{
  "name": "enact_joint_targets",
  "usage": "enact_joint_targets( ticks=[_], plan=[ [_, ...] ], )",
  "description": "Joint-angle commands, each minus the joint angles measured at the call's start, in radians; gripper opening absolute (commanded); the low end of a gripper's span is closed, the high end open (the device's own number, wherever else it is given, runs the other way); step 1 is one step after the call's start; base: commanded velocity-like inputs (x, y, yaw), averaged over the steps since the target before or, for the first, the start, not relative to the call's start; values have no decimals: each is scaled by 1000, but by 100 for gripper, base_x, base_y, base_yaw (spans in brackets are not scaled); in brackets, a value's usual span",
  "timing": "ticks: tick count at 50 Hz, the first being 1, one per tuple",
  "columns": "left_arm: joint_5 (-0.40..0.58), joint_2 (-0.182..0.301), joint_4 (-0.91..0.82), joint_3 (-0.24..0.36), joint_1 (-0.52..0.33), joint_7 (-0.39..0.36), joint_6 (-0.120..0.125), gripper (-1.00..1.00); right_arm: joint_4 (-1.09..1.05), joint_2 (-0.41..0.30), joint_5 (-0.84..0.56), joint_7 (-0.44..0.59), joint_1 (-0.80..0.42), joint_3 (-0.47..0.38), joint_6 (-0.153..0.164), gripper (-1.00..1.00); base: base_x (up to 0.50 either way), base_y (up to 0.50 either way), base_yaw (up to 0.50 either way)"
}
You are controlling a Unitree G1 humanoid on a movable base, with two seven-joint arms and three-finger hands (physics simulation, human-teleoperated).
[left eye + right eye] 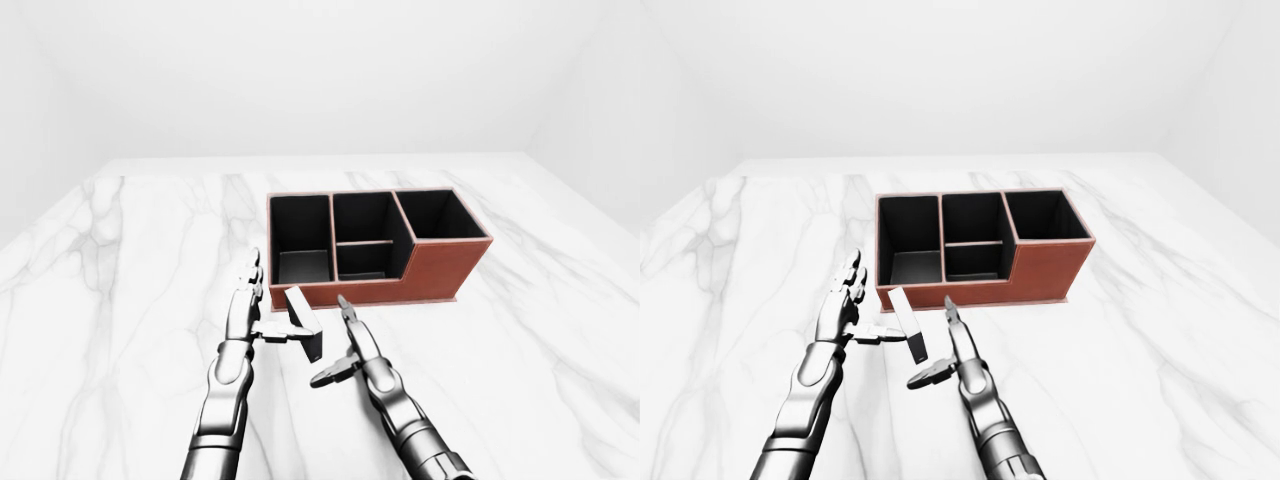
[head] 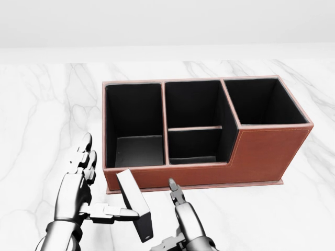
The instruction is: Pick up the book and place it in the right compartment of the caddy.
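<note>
Standing on the marble desk [image 2: 47, 99]: one brown caddy [image 2: 261, 151] with black interior, occupying the centre of the head view and reaching toward 3 o'clock. Compartments: a tall left one, a middle one split by a crosswise divider, and a right one at roughly 2 o'clock with the highest wall. All show only black lining.

Item, book [image 2: 135, 203]: small, dark with a pale grey face, tilted on edge on the desk at about 7 o'clock from the caddy, just beside its near wall below the left compartment. It lies outside the caddy.

Item, my left hand [image 2: 78, 191]: at 8 o'clock in the head view. Two fingers point straight up toward 12 o'clock, spread and closed on nothing. My thumb [image 2: 112, 212] reaches out toward 3 o'clock and its tip meets the left face of the book. The hand is apart, not clamped round the book.

Item, my right hand [image 1: 350, 345]: at 6 o'clock in the head view, just to the right of the book. Its long fingers point toward 12 o'clock, at the caddy's near wall. In the left-eye view the thumb sticks out toward 8 o'clock below the book's lower corner, with desk showing between them. This hand is also apart, holding nothing; whether it touches the book I cannot tell.
</note>
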Motion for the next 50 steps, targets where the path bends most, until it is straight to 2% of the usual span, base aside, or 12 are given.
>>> enact_joint_targets(
  ticks=[1,28,49,50],
  plan=[
    [-9,-4,51,6,-10,-4,0,100,73,26,-28,-19,-55,5,0,100,0,0,0],
    [-11,-3,64,7,-14,-8,0,100,302,80,-91,-85,-205,-6,0,100,0,0,0],
    [-11,-4,50,5,-9,-11,0,100,389,107,-116,-112,-275,-16,0,100,1,0,0],
    [-12,-3,58,7,-12,-12,0,100,392,109,-120,-111,-276,-14,0,69,0,0,1]
  ],
)
